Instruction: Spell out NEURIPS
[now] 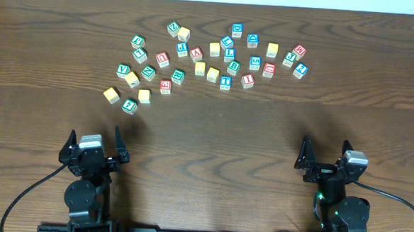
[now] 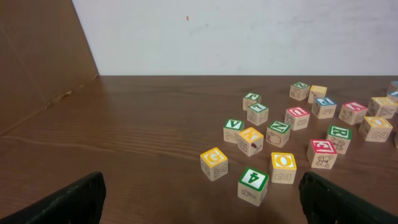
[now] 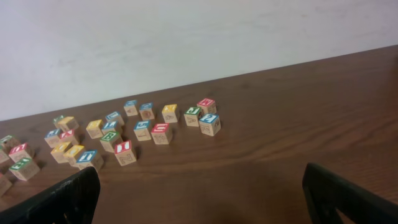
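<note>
Many small wooden letter cubes lie scattered across the far middle of the table [image 1: 214,123], from a yellow one [image 1: 138,41] on the left to a blue one [image 1: 300,70] on the right. Most letters are too small to read. In the left wrist view a red cube looks like E [image 2: 323,153], a green one like N [image 2: 278,133], and a red one like U [image 2: 297,117]. My left gripper [image 1: 96,140] [image 2: 199,205] is open and empty near the front edge, well short of the cubes. My right gripper [image 1: 325,152] [image 3: 199,199] is also open and empty.
Nearest the left gripper are a yellow cube [image 2: 213,163], a green cube marked 4 [image 2: 253,185] and a yellow cube marked O [image 2: 283,167]. A white wall stands behind the table's far edge. Bare wood lies between the grippers and the cubes.
</note>
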